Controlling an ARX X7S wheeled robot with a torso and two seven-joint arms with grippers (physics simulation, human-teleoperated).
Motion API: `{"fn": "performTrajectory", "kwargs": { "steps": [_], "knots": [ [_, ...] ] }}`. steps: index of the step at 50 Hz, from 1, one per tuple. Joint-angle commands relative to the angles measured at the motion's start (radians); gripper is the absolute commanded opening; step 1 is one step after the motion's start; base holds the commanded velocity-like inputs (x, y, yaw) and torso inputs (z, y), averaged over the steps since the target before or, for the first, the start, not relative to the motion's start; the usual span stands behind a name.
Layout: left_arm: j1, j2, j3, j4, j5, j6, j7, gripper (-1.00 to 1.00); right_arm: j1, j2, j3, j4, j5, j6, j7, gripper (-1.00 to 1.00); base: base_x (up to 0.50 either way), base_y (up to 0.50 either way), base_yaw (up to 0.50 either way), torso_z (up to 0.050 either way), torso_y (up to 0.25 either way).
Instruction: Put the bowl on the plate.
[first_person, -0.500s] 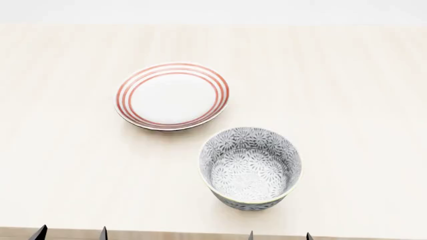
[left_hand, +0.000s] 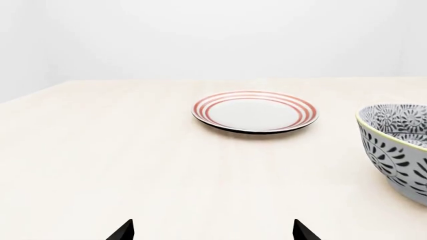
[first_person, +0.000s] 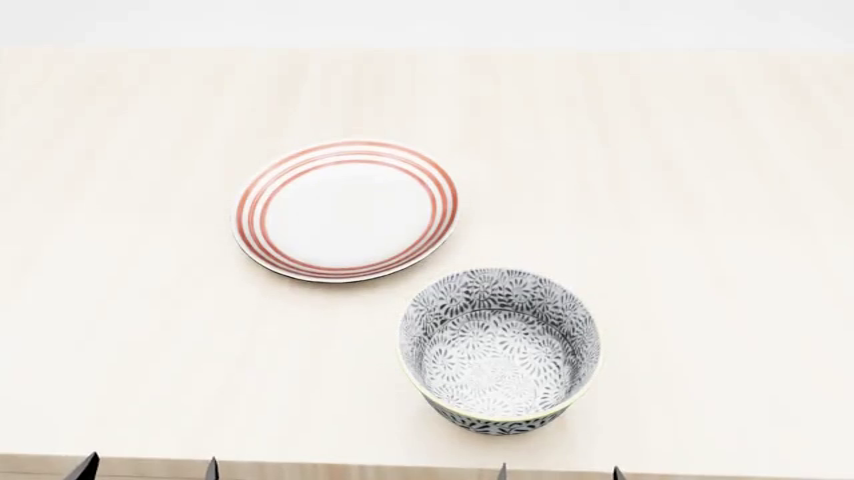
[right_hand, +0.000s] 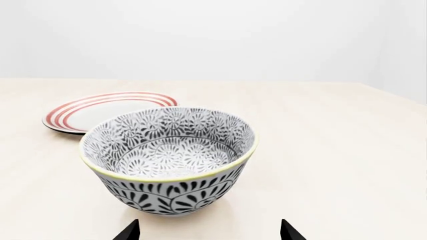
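The grey-and-white floral bowl (first_person: 501, 348) stands upright on the pale wooden table, near its front edge and right of centre. The white plate (first_person: 347, 209) with red rings lies flat behind it to the left, a small gap apart. My right gripper (first_person: 558, 472) is open just in front of the bowl (right_hand: 168, 159), with only its black tips showing and nothing between them (right_hand: 209, 231). My left gripper (first_person: 148, 468) is open too, low at the front left, facing the plate (left_hand: 255, 111) across bare table (left_hand: 212, 231). The bowl's side (left_hand: 395, 148) shows at the edge of the left wrist view.
The light wooden table (first_person: 694, 200) stretches wide around both dishes, and its front edge (first_person: 334, 468) runs just ahead of my fingertips. A plain white wall stands behind the table's far edge.
In the head view both the plate and the bowl sit slightly lower in the picture than before; the view has shifted. The gripper tips stay at the bottom edge.
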Motion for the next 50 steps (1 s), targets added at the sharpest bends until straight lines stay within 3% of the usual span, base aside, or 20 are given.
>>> {"fn": "performTrajectory", "kwargs": {
  "steps": [1, 11, 22, 26, 31, 50],
  "knots": [
    [-0.003, 0.007, -0.009, -0.005, 0.004, -0.006, 0.003, 1.0, -0.002, -0.005, 0.007, -0.006, -0.005, 0.002, -0.006, 1.0, 0.0, 0.0, 0.0, 0.0, 0.0],
    [-0.002, -0.011, 0.005, 0.017, -0.013, -0.002, -0.036, 1.0, 0.0, 0.015, -0.01, -0.022, 0.016, 0.003, 0.022, 1.0, 0.0, 0.0, 0.0, 0.0, 0.0],
    [0.007, -0.046, -0.118, 0.391, 0.018, 0.11, -0.18, 1.0, 0.03, 0.013, 0.131, -0.324, 0.201, -0.072, 0.09, 1.0, 0.0, 0.0, 0.0, 0.0, 0.0],
    [0.026, -0.052, -0.149, 0.497, 0.054, 0.167, -0.223, 1.0, 0.026, 0.006, 0.163, -0.382, 0.221, -0.222, 0.098, 1.0, 0.0, 0.0, 0.0, 0.0, 0.0],
    [0.032, -0.058, -0.151, 0.515, 0.058, 0.181, -0.238, 1.0, 0.013, 0.014, 0.149, -0.403, 0.232, -0.277, 0.096, 1.0, 0.0, 0.0, 0.0, 0.0, 0.0],
    [0.032, -0.082, -0.129, 0.494, 0.047, 0.179, -0.265, 1.0, 0.0, 0.047, 0.102, -0.378, 0.215, -0.285, 0.126, 1.0, 0.5, -0.04, 0.0, 0.0, 0.0]
  ]
}}
